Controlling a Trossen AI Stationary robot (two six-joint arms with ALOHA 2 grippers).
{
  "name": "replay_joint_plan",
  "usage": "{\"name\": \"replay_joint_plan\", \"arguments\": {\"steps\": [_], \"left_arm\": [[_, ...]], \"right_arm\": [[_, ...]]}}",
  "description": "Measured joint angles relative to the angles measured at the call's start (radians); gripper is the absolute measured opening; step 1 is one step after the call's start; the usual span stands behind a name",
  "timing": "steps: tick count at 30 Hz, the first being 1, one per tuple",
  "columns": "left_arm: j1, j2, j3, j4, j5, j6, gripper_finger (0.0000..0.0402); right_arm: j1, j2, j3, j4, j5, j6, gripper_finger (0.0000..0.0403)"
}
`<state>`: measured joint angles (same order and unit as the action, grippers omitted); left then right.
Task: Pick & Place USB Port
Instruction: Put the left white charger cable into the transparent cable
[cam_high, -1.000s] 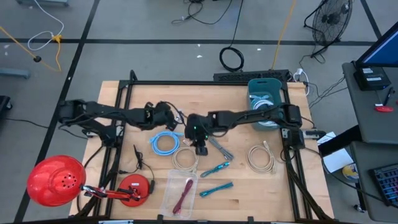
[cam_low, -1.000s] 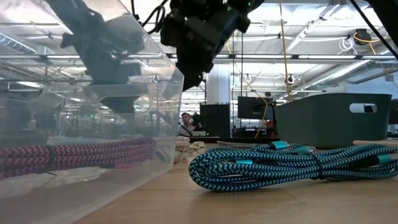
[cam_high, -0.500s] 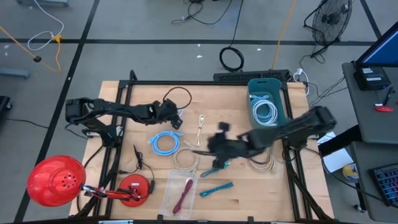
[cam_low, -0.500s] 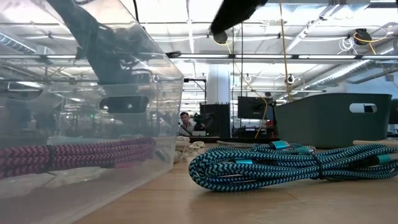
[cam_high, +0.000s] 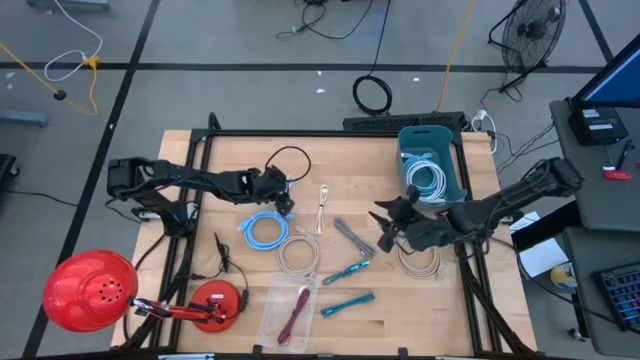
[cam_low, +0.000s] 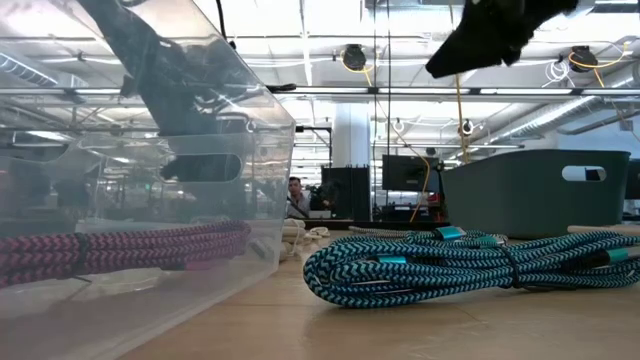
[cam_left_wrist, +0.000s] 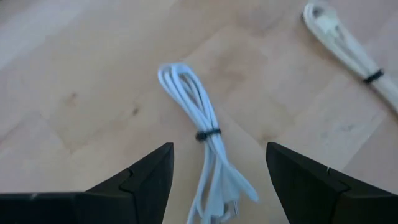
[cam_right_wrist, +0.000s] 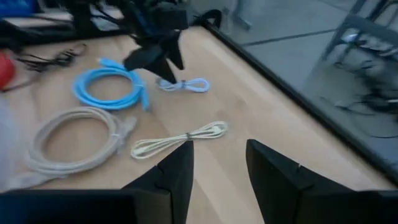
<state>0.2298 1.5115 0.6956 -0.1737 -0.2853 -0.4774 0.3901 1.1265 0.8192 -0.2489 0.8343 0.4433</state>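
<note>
A small white USB cable bundle (cam_left_wrist: 206, 134) lies flat on the wood, tied at its middle by a dark band. My left gripper (cam_high: 283, 196) hovers over it, open, one finger on each side in the left wrist view, touching nothing. In the right wrist view the same white bundle (cam_right_wrist: 184, 85) lies just under the left gripper (cam_right_wrist: 155, 53). My right gripper (cam_high: 385, 225) is open and empty, raised above the table right of centre, next to a grey cable (cam_high: 352, 238). The teal bin (cam_high: 452, 165) at the far right holds a white cable coil (cam_high: 427, 180).
A blue coil (cam_high: 265, 230), a beige coil (cam_high: 297, 255), a beige tied bundle (cam_high: 322, 205), a second beige coil (cam_high: 420, 255) and two teal cables (cam_high: 348, 270) lie around the centre. A clear box (cam_high: 290, 315) with a red-purple cable stands near the front edge. A red lamp (cam_high: 88, 290) sits front left.
My right gripper has swung quickly from the table's centre toward the right edge, rising as it went, and uncovered the beige tied bundle. My left gripper has shifted slightly toward the right.
</note>
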Motion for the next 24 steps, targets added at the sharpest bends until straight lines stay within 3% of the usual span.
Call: {"name": "replay_joint_plan", "arguments": {"steps": [7,13,17,24], "left_arm": [[-0.007,0.080,0.000,-0.009,0.018,-0.022,0.0260],[0.006,0.132,0.004,0.000,0.031,-0.026,0.0252],[0.004,0.130,0.004,0.013,0.024,-0.026,0.0209],[0.005,0.125,0.003,0.019,0.024,-0.022,0.0100]], "right_arm": [[0.000,-0.098,-0.124,0.255,-0.039,-0.098,0.0141],[0.001,-0.102,-0.129,0.311,-0.106,-0.144,0.0140],[0.001,-0.102,-0.129,0.313,-0.107,-0.142,0.0139],[0.001,-0.096,-0.129,0.315,-0.104,-0.115,0.0139]]}}
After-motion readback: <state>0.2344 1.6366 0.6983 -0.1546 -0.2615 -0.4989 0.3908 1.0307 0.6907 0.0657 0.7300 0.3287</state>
